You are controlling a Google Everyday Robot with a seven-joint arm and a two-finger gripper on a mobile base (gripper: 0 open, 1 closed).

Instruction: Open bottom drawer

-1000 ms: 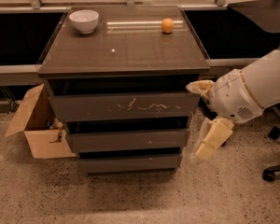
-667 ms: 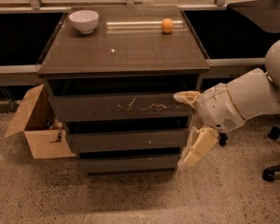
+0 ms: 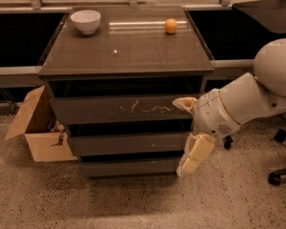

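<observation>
The cabinet has three handleless grey-brown drawers. The bottom drawer is the slimmest, with a plain flat front, and sits flush and shut. Above it are the mid-sized front and the tallest front with white scratch marks. My gripper is at the cabinet's right front corner, open. One cream finger is by the top drawer's right end. The other finger hangs by the right end of the bottom drawer. It holds nothing.
A white bowl and an orange ball sit on the cabinet top. An open cardboard box stands on the floor to the left. Office chair wheels are at the right. The speckled floor lies in front.
My arm and gripper have moved left, from beside the cabinet to its right front corner, with the lower finger now overlapping the drawer fronts' right end. The drawers have not moved.
</observation>
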